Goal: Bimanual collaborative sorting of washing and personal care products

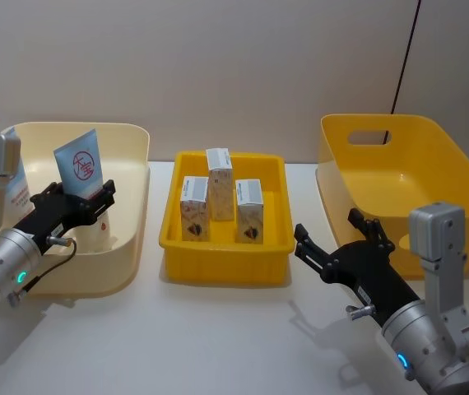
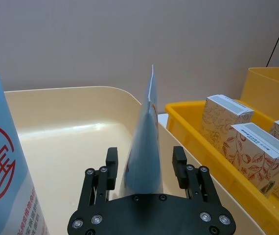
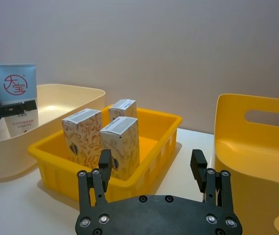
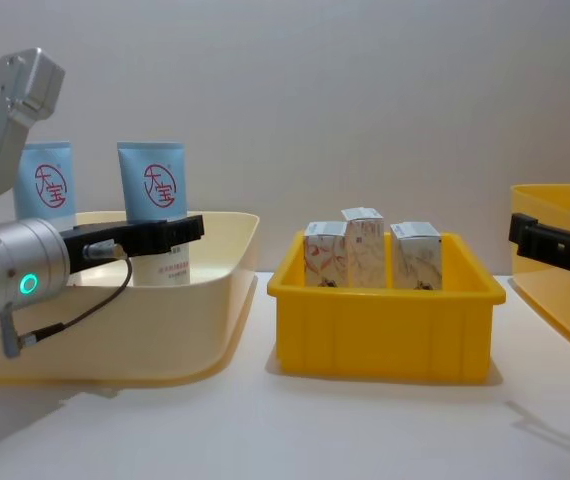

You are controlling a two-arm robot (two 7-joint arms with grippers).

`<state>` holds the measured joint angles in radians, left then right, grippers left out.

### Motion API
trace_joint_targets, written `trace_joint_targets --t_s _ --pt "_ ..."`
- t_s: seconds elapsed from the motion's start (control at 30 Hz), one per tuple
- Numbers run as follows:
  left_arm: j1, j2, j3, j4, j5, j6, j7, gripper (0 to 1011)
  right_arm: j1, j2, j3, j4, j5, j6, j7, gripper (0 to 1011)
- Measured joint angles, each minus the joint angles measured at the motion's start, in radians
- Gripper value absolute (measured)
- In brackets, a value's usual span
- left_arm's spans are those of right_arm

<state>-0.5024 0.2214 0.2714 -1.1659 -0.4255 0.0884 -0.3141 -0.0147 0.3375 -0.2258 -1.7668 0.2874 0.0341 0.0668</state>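
On the desk: a flat white desk (image 1: pixel 218 329) carries three containers in a row from its left edge to its right edge.
Cream bin: a wide, deep cream plastic bin (image 1: pixel 132 239) with rounded corners sits by the desk's left edge.
Yellow bin: a deep yellow plastic bin (image 1: pixel 420 177) with a handle slot in its back wall sits by the right edge.
Yellow tray: a shallow rectangular yellow plastic tray (image 1: pixel 226 267) stands mid-desk between the two bins, apart from both.
Left pincer: the black left pincer (image 2: pixel 145 152) reaches into the cream bin with its fingers spread to either side of one tube. The left wrist view shows a small gap on each side, so it has no hold on the tube.
Right pincer: the black right pincer (image 1: pixel 329 232) hangs above the desk's front half, between the yellow tray and the yellow bin, fingers wide apart with nothing between them.
Tubes: two tall light-blue-and-white squeeze tubes with a red circular logo stand upright on their caps in the cream bin. One (image 1: pixel 80 164) is between the left pincer's fingers. The other (image 4: pixel 47 185) stands nearer the desk's left edge.
Cartons: three small white cartons with reddish-orange swirls stand upright in the yellow tray. One (image 1: pixel 220 183) is toward the rear wall. The other two (image 1: pixel 194 208) (image 1: pixel 249 210) stand in front of it, one on each side.
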Motion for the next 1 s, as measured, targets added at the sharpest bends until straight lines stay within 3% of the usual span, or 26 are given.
trace_joint_targets --t_s 0.37,1.0 --pt "-0.005 -0.003 0.001 0.007 0.001 0.001 -0.001 401 0.000 0.000 0.000 0.000 0.000 0.000 0.000 1001" --pt "-0.001 -0.001 -0.004 -0.004 -0.001 -0.004 -0.008 304 0.000 0.000 0.000 0.000 0.000 0.000 0.000 1001"
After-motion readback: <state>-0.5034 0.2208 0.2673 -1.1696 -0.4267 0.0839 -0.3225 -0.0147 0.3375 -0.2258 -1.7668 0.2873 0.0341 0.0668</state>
